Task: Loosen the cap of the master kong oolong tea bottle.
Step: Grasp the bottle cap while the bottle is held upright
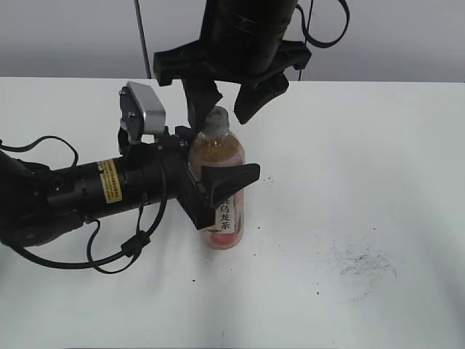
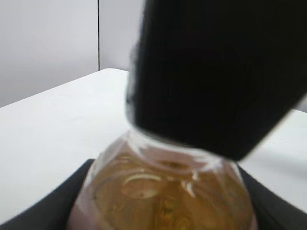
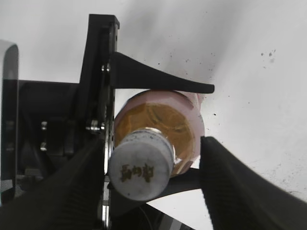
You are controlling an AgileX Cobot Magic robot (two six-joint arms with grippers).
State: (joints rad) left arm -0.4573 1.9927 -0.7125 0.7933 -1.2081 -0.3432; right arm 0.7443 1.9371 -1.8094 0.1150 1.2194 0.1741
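The master kong oolong tea bottle stands upright mid-table, amber tea inside and a pink-and-white label low down. My left gripper reaches in from the left and is shut on the bottle's body, its black fingers flanking the bottle's shoulder. The cap is white-grey with faint print on top. My right gripper hangs over it, open. One finger sits close beside the cap; the other stands clear. In the left wrist view a black part of the right arm hides the cap.
The left arm and its cables lie across the white table on the left. Dark scuff marks show at the front right. A grey wall runs behind the table's far edge.
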